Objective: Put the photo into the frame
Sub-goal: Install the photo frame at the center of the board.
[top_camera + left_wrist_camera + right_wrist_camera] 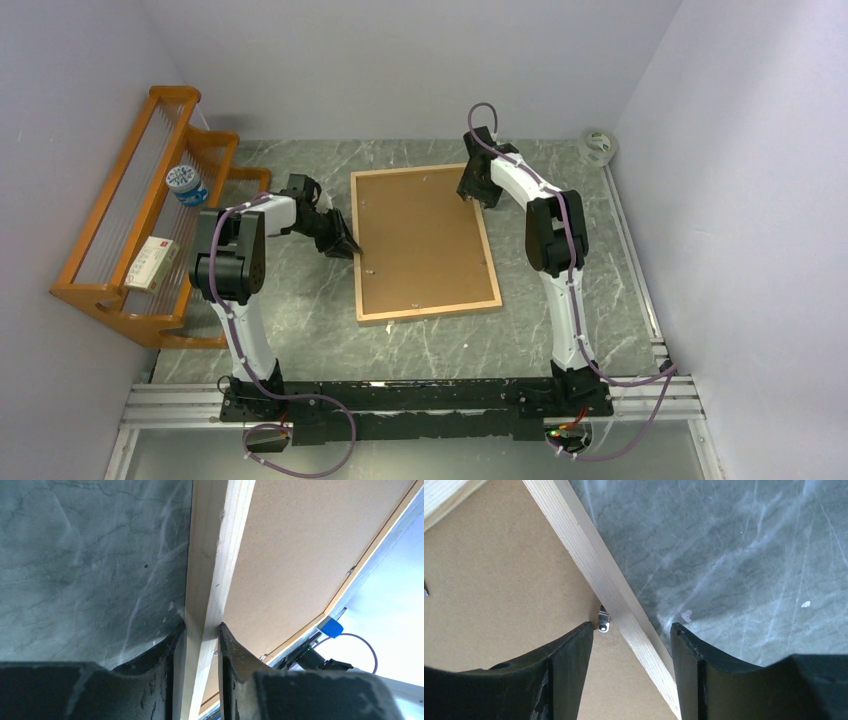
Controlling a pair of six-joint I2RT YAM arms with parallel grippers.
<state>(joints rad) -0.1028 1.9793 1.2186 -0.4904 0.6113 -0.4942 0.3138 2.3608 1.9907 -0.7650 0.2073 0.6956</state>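
Observation:
The light-wood frame (430, 311) lies flat on the marble table, back side up, with a brown backing board (420, 240) filling it. My left gripper (348, 248) is at its left rail. In the left wrist view the gripper (201, 626) is shut on that rail (215, 555), both fingers pressing the wood. My right gripper (478, 195) hovers at the far right corner. In the right wrist view it (631, 625) stands open astride the right rail (589, 555) without touching it, beside a small metal clip (603, 619). The photo is out of view.
An orange wooden rack (120, 230) stands at the left wall with a blue-and-white jar (187, 185) and a small box (150, 263) on it. A tape roll (598, 147) lies in the far right corner. Walls close in on three sides.

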